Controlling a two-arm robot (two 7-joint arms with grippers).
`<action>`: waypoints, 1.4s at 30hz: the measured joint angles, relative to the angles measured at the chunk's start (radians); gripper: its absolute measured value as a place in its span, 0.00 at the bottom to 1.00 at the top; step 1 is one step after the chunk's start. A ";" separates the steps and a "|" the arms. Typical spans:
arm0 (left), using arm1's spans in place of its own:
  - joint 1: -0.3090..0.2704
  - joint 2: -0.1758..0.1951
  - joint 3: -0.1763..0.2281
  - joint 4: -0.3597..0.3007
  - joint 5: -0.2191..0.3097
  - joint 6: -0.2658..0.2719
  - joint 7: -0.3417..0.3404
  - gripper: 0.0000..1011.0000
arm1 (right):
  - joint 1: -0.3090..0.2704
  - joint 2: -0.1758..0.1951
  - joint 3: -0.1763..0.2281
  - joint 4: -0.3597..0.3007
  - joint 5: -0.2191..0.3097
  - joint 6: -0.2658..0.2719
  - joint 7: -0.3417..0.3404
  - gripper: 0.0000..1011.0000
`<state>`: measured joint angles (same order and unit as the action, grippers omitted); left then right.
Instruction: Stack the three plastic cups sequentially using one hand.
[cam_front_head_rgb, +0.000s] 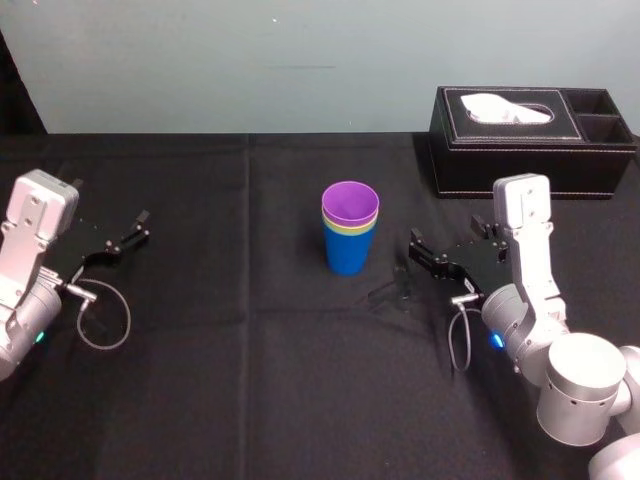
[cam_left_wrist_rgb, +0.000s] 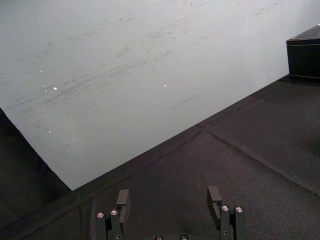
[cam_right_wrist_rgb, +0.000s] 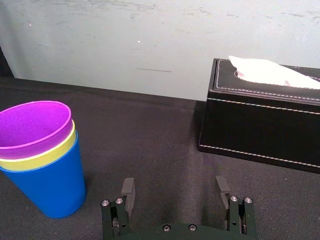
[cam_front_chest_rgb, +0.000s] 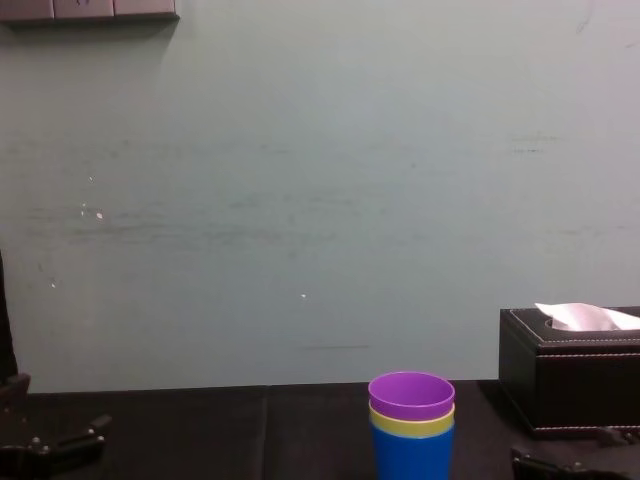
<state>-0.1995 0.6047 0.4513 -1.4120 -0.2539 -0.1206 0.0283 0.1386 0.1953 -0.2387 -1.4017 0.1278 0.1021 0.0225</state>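
1. Right gripper: spread wide, nothing held. Low over the black cloth, in front of the tissue box, pointing toward the back wall between it and the cups.
2. Three cups nested upright, left of and in front of the tissue box: blue cup at the bottom, yellow-green cup inside it, purple cup on top. Rims level, no visible tilt. Near the right gripper, not touching it.
3. Judged step: stacking looks done, stack released.
4. Next, probably: retreat straight toward the tissue-box side without clipping the blue wall. No regrasp needed.
5. Left gripper: open, empty, idle, far left of the tissue box.
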 joint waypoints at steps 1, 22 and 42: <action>0.000 0.000 0.000 0.000 0.000 0.000 0.000 1.00 | 0.000 0.000 0.000 0.000 0.000 0.000 0.000 0.99; 0.000 0.000 0.000 0.000 0.000 0.000 0.000 1.00 | 0.000 0.000 0.000 0.000 0.000 0.000 0.000 0.99; 0.000 0.000 0.000 0.000 0.000 0.000 0.000 1.00 | 0.000 0.000 0.000 0.000 0.000 0.000 0.000 0.99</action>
<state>-0.1996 0.6047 0.4514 -1.4120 -0.2539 -0.1206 0.0283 0.1386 0.1952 -0.2387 -1.4017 0.1277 0.1021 0.0225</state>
